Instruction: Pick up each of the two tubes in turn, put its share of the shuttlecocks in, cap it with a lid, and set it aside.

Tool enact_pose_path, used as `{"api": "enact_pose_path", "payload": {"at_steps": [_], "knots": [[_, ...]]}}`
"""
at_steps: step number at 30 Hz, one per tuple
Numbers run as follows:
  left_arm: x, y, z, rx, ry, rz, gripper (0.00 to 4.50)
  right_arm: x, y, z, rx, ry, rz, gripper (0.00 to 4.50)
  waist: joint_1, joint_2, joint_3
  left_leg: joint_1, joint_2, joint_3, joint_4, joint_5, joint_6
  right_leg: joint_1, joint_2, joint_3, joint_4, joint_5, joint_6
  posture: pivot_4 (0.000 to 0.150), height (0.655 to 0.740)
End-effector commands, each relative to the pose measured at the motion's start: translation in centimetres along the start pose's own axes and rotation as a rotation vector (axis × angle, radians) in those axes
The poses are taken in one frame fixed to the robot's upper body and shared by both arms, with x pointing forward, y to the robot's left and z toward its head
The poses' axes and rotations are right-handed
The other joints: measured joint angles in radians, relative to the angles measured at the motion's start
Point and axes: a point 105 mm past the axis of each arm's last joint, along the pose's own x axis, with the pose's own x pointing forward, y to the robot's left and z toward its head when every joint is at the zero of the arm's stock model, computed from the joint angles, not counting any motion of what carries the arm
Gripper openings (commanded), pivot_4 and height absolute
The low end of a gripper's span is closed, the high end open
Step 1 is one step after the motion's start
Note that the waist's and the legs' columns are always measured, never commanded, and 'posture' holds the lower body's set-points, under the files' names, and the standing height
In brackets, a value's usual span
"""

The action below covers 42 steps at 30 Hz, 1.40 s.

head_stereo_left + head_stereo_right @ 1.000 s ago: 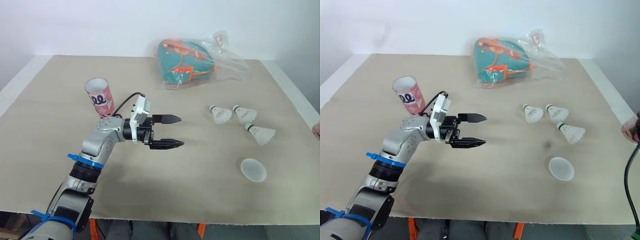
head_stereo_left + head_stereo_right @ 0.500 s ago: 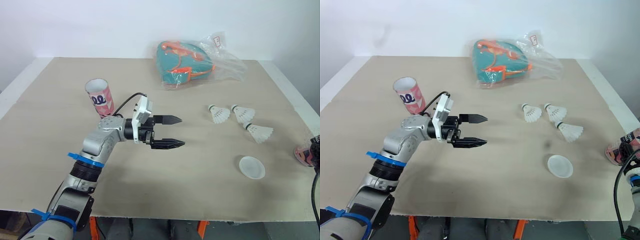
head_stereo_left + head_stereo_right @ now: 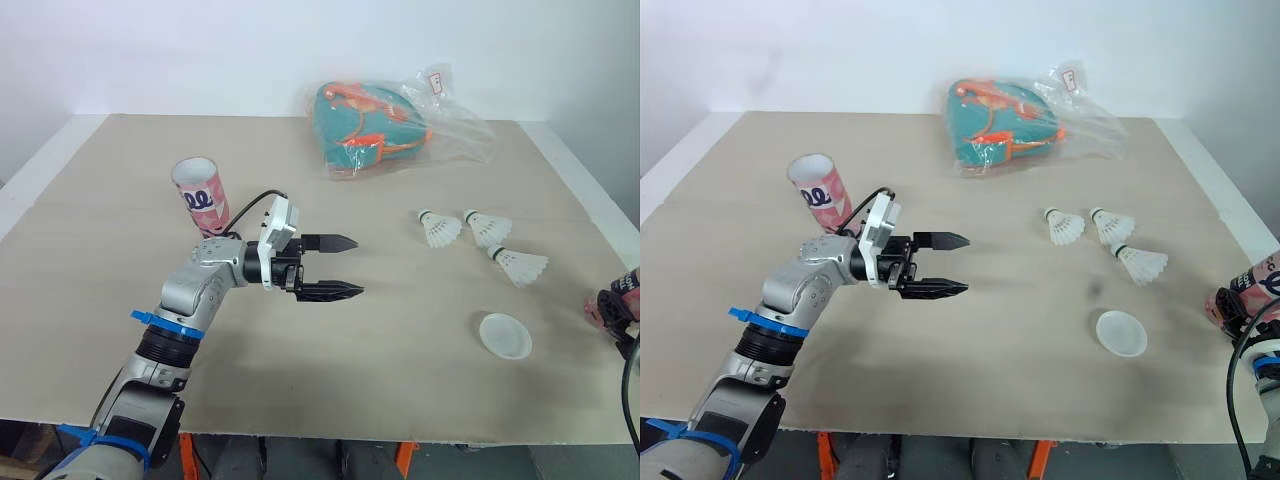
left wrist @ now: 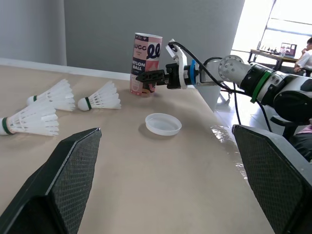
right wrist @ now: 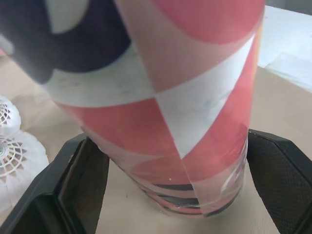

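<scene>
Hovering released over the desk (image 3: 400,400) in the eye view, the left pincer (image 3: 340,267) points toward the shuttlecocks (image 3: 440,229) to its right. In the left wrist view, the right pincer (image 4: 146,77) grasps an upright tube (image 4: 147,51) beyond the lid (image 4: 163,124). In the right wrist view, the fingers (image 5: 80,185) flank the tube.

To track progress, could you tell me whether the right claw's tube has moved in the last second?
Yes: against the white lid, the tube in the right claw has come down toward the table top.
</scene>
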Motion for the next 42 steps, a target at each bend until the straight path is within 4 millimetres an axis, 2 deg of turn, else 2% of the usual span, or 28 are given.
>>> {"api": "enact_pose_path", "payload": {"at_steps": [1, 4, 12, 15, 18, 20, 23, 26, 31, 36, 39, 42], "knots": [[-0.4, 0.0, 0.8, 0.039, -0.02, -0.003, 4.5, -0.8, 0.1, 1.6, -0.045, -0.033, 0.022, 4.48, 0.0, 0.0, 0.0, 0.0, 0.0, 0.0, 0.0, 0.0, 0.0, 0.0, 0.0, 0.0, 0.0, 0.0, 0.0, 0.15, 0.74], [-0.5, 0.1, 0.6, 0.032, -0.021, -0.01, 4.5, -1.7, 0.7, 0.7, -0.077, 0.026, 0.08, 4.48, 0.001, 0.0, 0.0, 0.0, 0.0, 0.0, 0.0, 0.0, 0.0, 0.0, 0.0, 0.0, 0.0, -0.001, 0.001, 0.15, 0.74], [-0.6, 0.1, 0.4, 0.02, -0.024, -0.016, 4.5, -3.1, -0.4, -0.4, -0.145, 0.114, 0.083, 4.48, 0.0, 0.0, 0.0, 0.0, -0.001, 0.0, 0.0, 0.0, 0.0, 0.0, -0.001, 0.0, 0.0, -0.001, 0.001, 0.15, 0.74], [-0.8, 0.0, 0.2, 0.017, -0.02, -0.009, 4.5, -4.9, -0.4, -1.3, -0.183, 0.195, 0.144, 4.48, 0.003, 0.0, 0.0, 0.0, -0.001, 0.0, -0.001, 0.0, 0.0, 0.0, -0.002, 0.0, 0.0, -0.002, 0.002, 0.15, 0.74], [-1.3, -0.3, 0.0, 0.028, -0.007, 0.007, 4.5, -7.0, 0.7, -0.4, -0.259, 0.18, 0.233, 4.48, 0.002, 0.0, 0.0, -0.001, -0.002, 0.0, -0.001, -0.001, 0.0, 0.0, -0.002, 0.0, 0.0, -0.004, 0.002, 0.15, 0.74], [-1.5, -0.5, -0.1, 0.015, -0.01, 0.02, 4.5, -8.4, 2.9, 0.0, -0.292, 0.174, 0.344, 4.48, 0.001, 0.001, 0.0, -0.001, -0.002, 0.0, -0.002, -0.002, 0.0, 0.0, -0.002, 0.0, 0.0, -0.004, 0.002, 0.15, 0.74], [-2.2, -1.5, -0.6, -0.022, 0.003, 0.023, 4.5, -10.5, 7.5, 0.3, -0.336, 0.165, 0.536, 4.48, -0.004, 0.001, 0.0, 0.0, -0.001, 0.0, -0.001, -0.002, 0.0, 0.0, -0.002, 0.0, 0.0, -0.005, 0.002, 0.15, 0.74], [-3.4, -2.0, -1.0, -0.053, 0.011, 0.052, 4.5, -11.6, 10.2, 0.5, -0.402, 0.153, 0.635, 4.48, -0.003, 0.001, 0.0, 0.001, -0.001, 0.0, -0.001, -0.002, 0.0, 0.0, -0.002, -0.001, 0.0, -0.004, 0.001, 0.15, 0.74], [-6.7, -2.4, -1.3, -0.139, -0.006, 0.181, 4.5, -11.9, 16.2, 0.4, -0.555, 0.148, 0.845, 4.48, -0.001, -0.002, 0.0, 0.001, -0.001, 0.001, 0.001, -0.002, -0.001, 0.001, -0.004, 0.0, 0.0, -0.006, -0.002, 0.15, 0.74], [-9.1, -2.7, -1.2, -0.186, -0.086, 0.404, 4.5, -11.9, 22.1, -0.8, -0.565, 0.115, 1.084, 4.48, 0.001, -0.009, 0.002, 0.0, -0.001, 0.0, 0.001, -0.002, -0.001, 0.001, -0.004, -0.001, -0.001, -0.005, -0.002, 0.15, 0.74], [-9.9, -4.0, -2.5, -0.167, -0.044, 0.487, 4.5, -11.6, 24.6, -1.8, -0.55, 0.107, 1.179, 4.48, 0.002, -0.01, 0.003, 0.0, -0.001, 0.0, 0.0, -0.002, -0.002, 0.001, -0.004, -0.001, -0.001, -0.004, 0.001, 0.15, 0.74], [-11.4, -5.1, -3.1, -0.198, -0.09, 0.619, 4.5, -11.3, 26.2, -3.1, -0.543, 0.135, 1.271, 4.48, 0.01, -0.011, 0.003, -0.001, -0.001, -0.001, -0.001, -0.003, -0.004, 0.0, -0.004, -0.002, -0.001, -0.005, -0.001, 0.15, 0.74]]}}
